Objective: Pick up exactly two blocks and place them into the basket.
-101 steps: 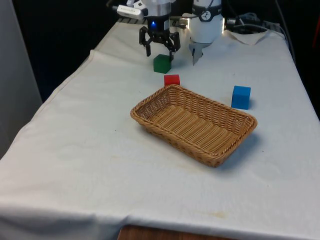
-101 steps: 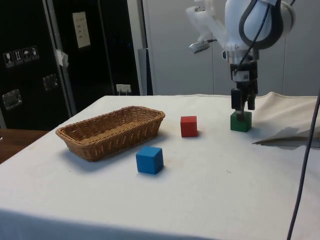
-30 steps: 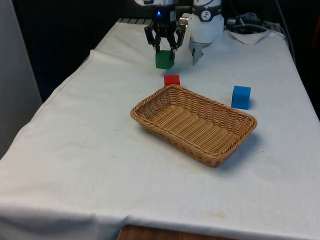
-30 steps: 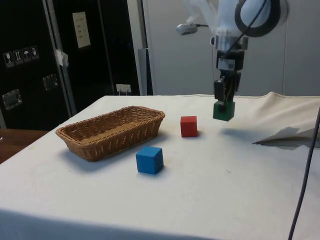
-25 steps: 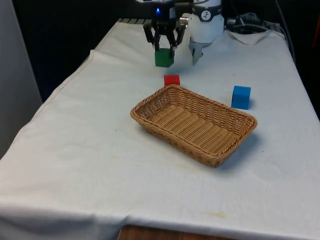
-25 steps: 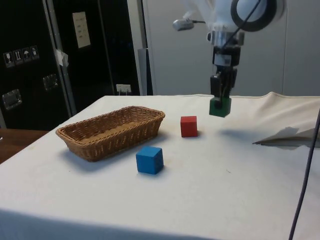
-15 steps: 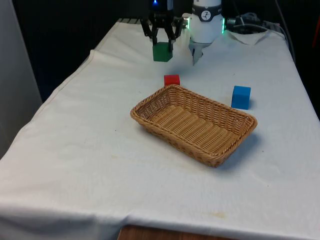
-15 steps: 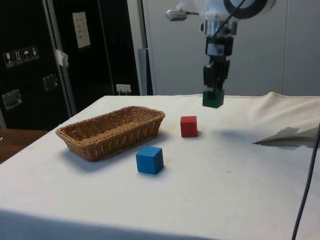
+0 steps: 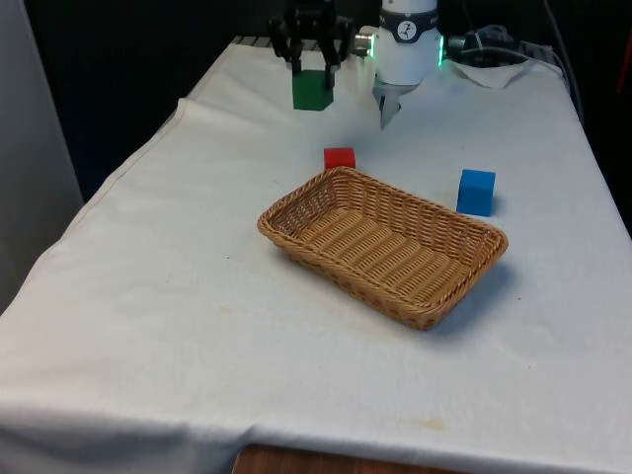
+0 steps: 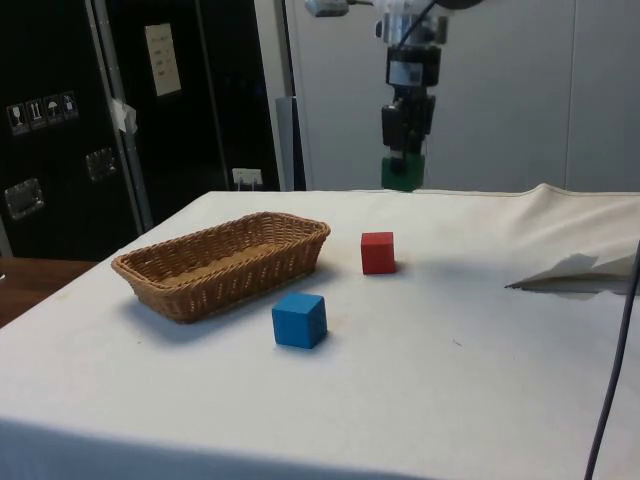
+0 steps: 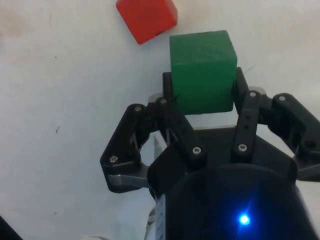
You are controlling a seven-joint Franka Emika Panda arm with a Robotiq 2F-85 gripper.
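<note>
1. Front view: the black claw (image 9: pixel 312 67) hangs in the air above the table (image 9: pixel 178 296), clamped on a green block (image 9: pixel 312 90) that is lifted clear of the white cloth. A red block (image 9: pixel 339 157) sits on the cloth below the claw, nearer the camera and slightly toward the front view's right. Just beyond the red block, nearer still, lies the wicker basket (image 9: pixel 296 212). A blue block (image 9: pixel 476 191) rests on the cloth well apart from the claw, toward the front view's right, beside the basket.

2. Side view: the claw (image 10: pixel 404 160) hangs high over the table, gripping the green block (image 10: pixel 403 174) at its tip. The red block (image 10: pixel 377 252) lies on the cloth below it. The basket (image 10: pixel 170 283) and the blue block (image 10: pixel 299 320) sit lower down, well apart from the claw.

3. Wrist view: the 2 black fingers (image 11: pixel 172 107) press against opposite sides of the green block (image 11: pixel 202 70), which sits squarely between them. The red block (image 11: pixel 146 18) lies on the cloth past the fingertips, apart from the green one.
</note>
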